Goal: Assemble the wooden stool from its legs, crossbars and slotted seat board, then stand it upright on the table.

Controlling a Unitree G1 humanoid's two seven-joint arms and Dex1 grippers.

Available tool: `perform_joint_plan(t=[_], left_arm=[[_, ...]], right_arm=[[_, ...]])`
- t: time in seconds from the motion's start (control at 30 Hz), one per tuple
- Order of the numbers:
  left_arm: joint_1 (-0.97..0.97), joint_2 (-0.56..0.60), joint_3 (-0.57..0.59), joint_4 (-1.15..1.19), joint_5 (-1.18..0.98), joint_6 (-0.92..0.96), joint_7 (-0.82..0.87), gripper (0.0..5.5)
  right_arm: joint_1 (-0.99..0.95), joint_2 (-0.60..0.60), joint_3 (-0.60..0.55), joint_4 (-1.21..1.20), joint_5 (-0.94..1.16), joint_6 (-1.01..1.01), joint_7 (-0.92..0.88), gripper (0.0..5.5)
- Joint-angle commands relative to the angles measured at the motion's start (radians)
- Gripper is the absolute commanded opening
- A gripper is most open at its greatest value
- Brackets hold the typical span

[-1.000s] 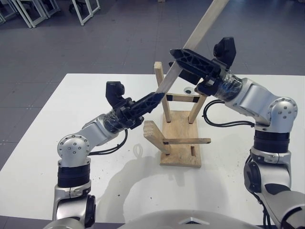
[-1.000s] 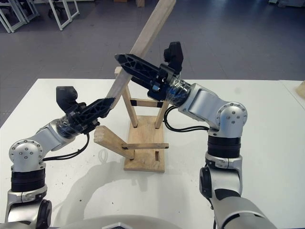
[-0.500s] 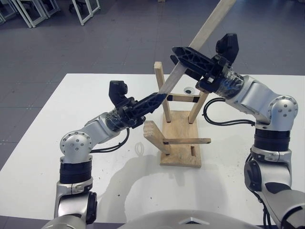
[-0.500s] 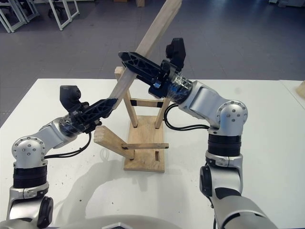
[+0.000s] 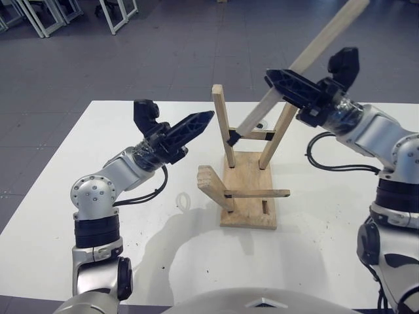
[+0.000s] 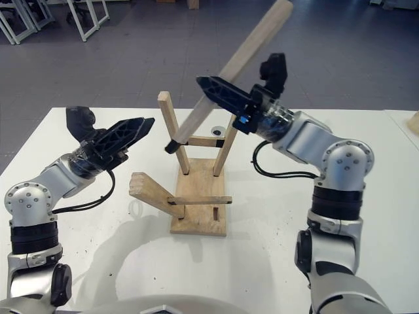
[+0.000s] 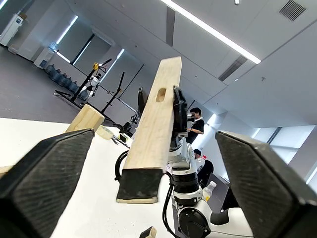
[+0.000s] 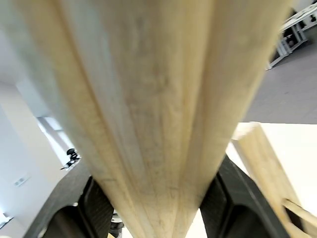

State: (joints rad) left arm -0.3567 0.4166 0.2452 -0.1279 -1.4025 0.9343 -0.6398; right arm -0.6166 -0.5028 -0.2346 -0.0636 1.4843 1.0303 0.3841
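I log the left gripper (image 5: 208, 116) at left, its black fingers spread apart above the white table (image 5: 314, 229). At centre, the pale slotted wooden seat board (image 5: 249, 203) lies flat with two upright legs (image 5: 222, 124) at its far end. At right, the right gripper (image 5: 278, 82) is clamped on a long tilted wooden leg (image 5: 327, 39), whose black-capped lower end is just beside the left upright.

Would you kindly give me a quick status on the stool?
Left pincer open, empty. Right pincer shut on loose leg, tilted, lower end near rear crossbar. Seat board flat; front leg leaning.
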Motion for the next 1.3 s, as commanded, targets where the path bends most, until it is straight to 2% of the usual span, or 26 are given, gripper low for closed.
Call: perform_joint_plan(t=[0.03, 0.1, 0.2, 0.37, 0.5, 0.87, 1.23, 1.3], left_arm=[[0.032, 0.012, 0.034, -0.017, 0.002, 0.000, 0.030, 5.22], [0.059, 0.015, 0.050, -0.032, 0.013, -0.009, 0.033, 5.46], [0.085, 0.023, 0.068, -0.041, 0.021, -0.014, 0.028, 5.46], [0.126, 0.022, 0.091, -0.044, 0.051, -0.043, 0.008, 5.46], [0.131, 0.021, 0.096, -0.026, 0.068, -0.063, -0.002, 5.46], [0.128, 0.009, 0.083, -0.004, 0.092, -0.071, -0.031, 5.46], [0.144, 0.003, 0.069, -0.027, 0.106, -0.077, -0.027, 5.46], [0.147, -0.001, 0.068, -0.030, 0.111, -0.080, -0.025, 5.46]], right_arm=[[0.119, -0.121, -0.072, -0.054, -0.062, 0.008, 0.172, 2.04], [0.205, -0.183, -0.063, -0.104, -0.138, -0.010, 0.285, 2.04], [0.340, -0.222, -0.041, -0.130, -0.305, -0.141, 0.480, 2.04], [0.549, -0.166, 0.021, 0.011, -0.638, -0.628, 0.882, 2.04], [0.583, -0.095, 0.069, 0.053, -0.731, -0.853, 1.057, 2.04], [0.486, 0.008, 0.174, 0.222, -0.889, -1.145, 1.186, 2.04], [0.469, -0.004, 0.244, 0.335, -0.960, -1.274, 1.224, 2.04], [0.460, -0.027, 0.265, 0.313, -1.015, -1.257, 1.174, 2.04]])
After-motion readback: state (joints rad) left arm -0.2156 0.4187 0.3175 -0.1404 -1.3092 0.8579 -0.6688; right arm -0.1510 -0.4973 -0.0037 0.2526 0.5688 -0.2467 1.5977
